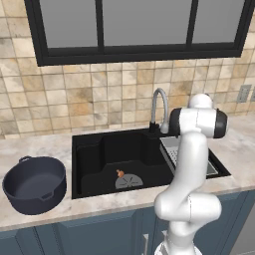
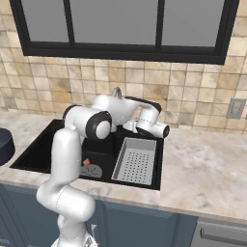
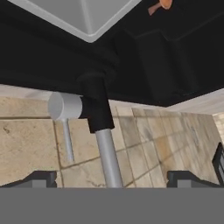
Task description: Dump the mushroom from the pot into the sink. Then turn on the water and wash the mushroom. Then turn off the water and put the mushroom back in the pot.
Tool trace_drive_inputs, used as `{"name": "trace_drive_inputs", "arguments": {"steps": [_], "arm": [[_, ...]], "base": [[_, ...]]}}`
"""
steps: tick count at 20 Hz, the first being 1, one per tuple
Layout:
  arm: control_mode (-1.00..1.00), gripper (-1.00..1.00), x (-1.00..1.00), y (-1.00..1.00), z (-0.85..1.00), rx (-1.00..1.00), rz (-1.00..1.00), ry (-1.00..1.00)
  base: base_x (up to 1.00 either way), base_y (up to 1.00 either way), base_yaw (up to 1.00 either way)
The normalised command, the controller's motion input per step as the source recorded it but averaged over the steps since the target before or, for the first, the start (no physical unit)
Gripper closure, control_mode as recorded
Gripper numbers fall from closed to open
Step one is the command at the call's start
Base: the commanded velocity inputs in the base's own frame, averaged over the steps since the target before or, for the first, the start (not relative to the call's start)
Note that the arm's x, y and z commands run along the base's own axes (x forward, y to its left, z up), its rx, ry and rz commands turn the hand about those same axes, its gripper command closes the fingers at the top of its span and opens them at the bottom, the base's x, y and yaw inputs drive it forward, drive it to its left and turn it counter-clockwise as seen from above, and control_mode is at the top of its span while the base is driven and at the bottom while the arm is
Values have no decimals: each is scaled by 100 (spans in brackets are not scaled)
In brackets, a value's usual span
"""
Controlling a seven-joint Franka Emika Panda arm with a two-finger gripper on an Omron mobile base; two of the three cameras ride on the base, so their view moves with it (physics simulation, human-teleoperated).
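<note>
The dark pot [image 1: 35,184] stands without a lid on the counter left of the black sink [image 1: 94,154]. On the basin floor the small orange mushroom [image 1: 119,174] lies by the round grey drain [image 1: 128,182]; the right base view also shows the mushroom [image 2: 87,162]. My gripper [image 3: 114,179] is open and holds nothing. It is raised behind the basin, facing the tiled wall. The hand view is rolled over and shows the faucet's grey stem [image 3: 107,157] rising between my fingertips [image 3: 41,178], with its grey handle [image 3: 65,106] to the left. The mushroom [image 3: 162,4] shows at that view's top edge.
A grey perforated strainer tray [image 2: 135,166] sits in the right part of the sink. The curved faucet [image 1: 158,107] rises at the back rim. My own arm hides the sink's right side in the left base view. A wall outlet [image 2: 235,108] is at the far right.
</note>
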Motion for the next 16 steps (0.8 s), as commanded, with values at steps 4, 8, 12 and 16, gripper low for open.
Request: {"name": "trace_drive_inputs", "arguments": {"steps": [4,8,12,16], "arm": [[-100,-100,16,0,-12,0,0,0],[-100,-100,16,0,-12,0,0,0],[-100,-100,18,0,-12,0,0,0],[-100,-100,17,2,-9,0,0,0]], "base": [[0,0,0],[0,0,0],[0,0,0],[0,0,0]]}}
